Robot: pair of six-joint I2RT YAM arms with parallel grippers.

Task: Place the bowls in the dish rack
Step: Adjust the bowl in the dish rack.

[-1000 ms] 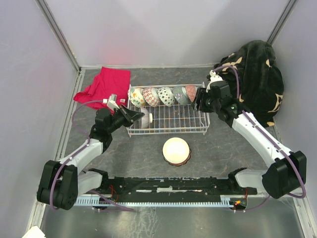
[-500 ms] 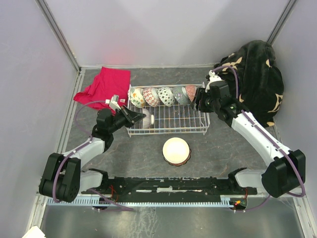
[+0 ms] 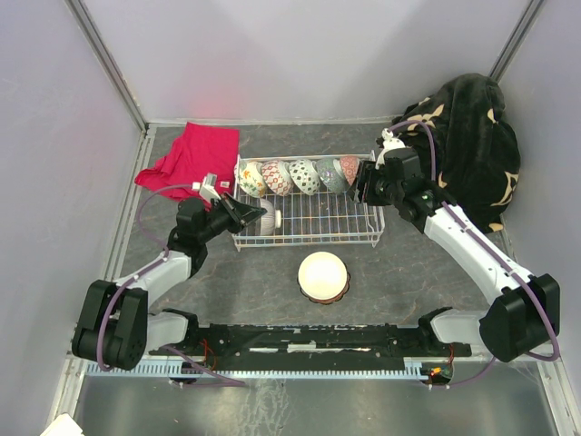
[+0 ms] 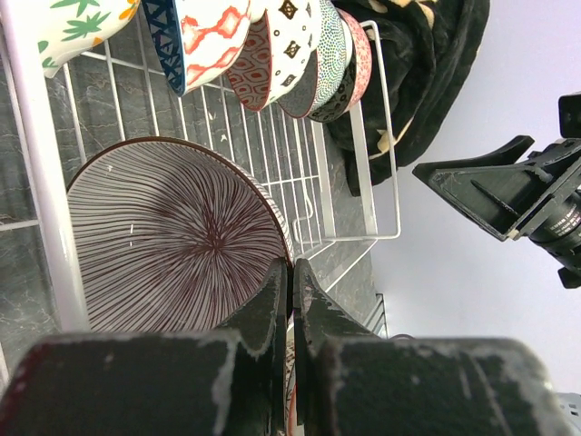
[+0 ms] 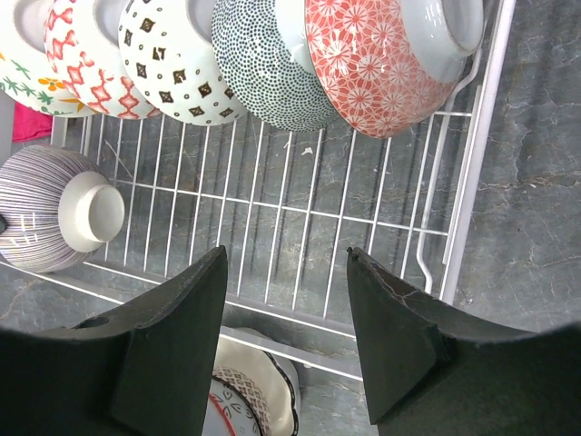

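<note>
The left arm reaches low from 7 o'clock, the left pincer [image 4: 290,272] clenched on the rim of the striped bowl [image 4: 172,236] inside the dish rack [image 3: 318,222] at centre; the right pincer [image 5: 288,263] hovers spread over the rack's 3 o'clock end. The bowl sits slightly deeper than a second ago; the bench [image 3: 395,282] is grey and veined.

Five bowls [image 3: 300,175] on edge fill the far row of the dish rack [image 3: 331,221]; a striped bowl [image 3: 265,216] blocks its near left corner; the remaining grid lies open. A pale bowl [image 3: 323,276] sits just in front.
</note>
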